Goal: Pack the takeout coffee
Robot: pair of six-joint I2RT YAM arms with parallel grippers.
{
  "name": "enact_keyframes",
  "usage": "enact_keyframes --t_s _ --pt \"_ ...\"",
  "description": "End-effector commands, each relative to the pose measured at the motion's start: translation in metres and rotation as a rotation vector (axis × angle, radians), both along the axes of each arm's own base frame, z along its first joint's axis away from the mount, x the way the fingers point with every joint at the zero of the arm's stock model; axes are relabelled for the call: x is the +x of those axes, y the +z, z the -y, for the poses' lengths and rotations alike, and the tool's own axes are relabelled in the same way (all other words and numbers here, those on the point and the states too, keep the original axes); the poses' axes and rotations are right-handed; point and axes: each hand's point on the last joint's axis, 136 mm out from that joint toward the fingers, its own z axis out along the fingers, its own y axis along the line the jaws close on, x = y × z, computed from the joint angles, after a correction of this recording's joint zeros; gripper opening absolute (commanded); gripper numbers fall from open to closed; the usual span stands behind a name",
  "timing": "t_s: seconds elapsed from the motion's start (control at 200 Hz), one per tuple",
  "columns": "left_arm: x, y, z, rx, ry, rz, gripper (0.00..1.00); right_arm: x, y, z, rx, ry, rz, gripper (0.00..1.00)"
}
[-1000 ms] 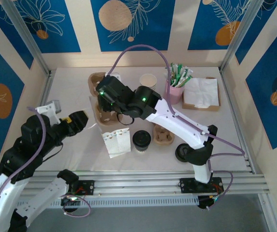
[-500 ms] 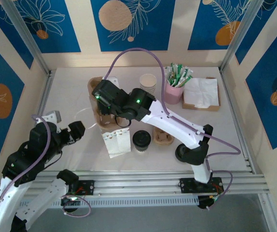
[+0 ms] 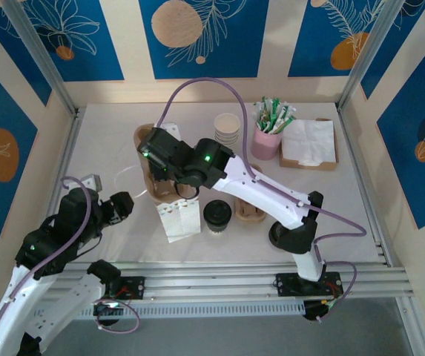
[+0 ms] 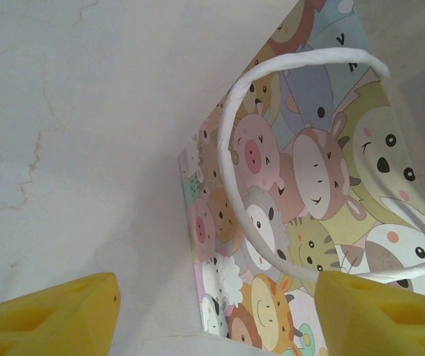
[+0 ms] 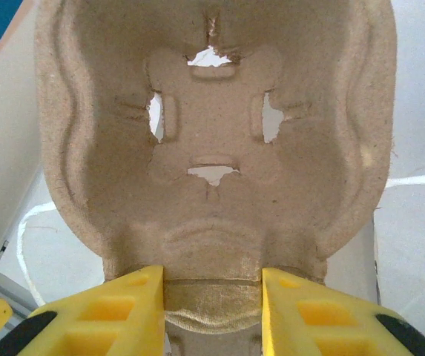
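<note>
The takeout coffee (image 3: pixel 217 213), a pale cup with a black lid, stands on the table near the front middle. My right gripper (image 3: pixel 159 167) (image 5: pixel 212 280) is shut on the ridge of a brown pulp carrier (image 3: pixel 163 185) (image 5: pixel 212 141), which hangs over the paper bag (image 3: pixel 179 219). The bag's white rope handles show on either side of the carrier in the right wrist view. My left gripper (image 3: pixel 122 205) (image 4: pixel 216 288) is open at the front left with nothing between its fingers. Its right finger (image 4: pixel 375 311) is close to the handle (image 4: pixel 231 170) of the cartoon-animal bag (image 4: pixel 301 222).
A second pulp carrier (image 3: pixel 251 212) lies right of the coffee. At the back stand a stack of lidless cups (image 3: pixel 227 127), a pink cup of sachets (image 3: pixel 268 141) and a napkin tray (image 3: pixel 309 145). Frame posts and walls close in the table.
My left gripper has moved down toward the table and its jaws have narrowed somewhat. My right gripper has carried the carrier slightly down, toward the bag.
</note>
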Motion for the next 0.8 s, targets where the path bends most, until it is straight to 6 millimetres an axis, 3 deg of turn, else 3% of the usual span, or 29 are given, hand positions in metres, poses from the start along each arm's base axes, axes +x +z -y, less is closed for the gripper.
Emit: enact_keyframes --t_s 0.0,0.385,0.795 --pt "0.000 -0.001 0.004 -0.021 -0.014 0.004 0.67 0.002 -0.007 0.000 -0.037 -0.016 0.010 0.35" --pt "-0.001 -0.009 0.005 -0.021 -0.010 -0.017 0.56 0.006 -0.012 0.005 -0.076 -0.033 0.023 0.35" --pt "-0.002 -0.015 0.005 -0.021 -0.009 -0.031 0.53 0.016 -0.009 0.011 -0.095 -0.041 0.051 0.35"
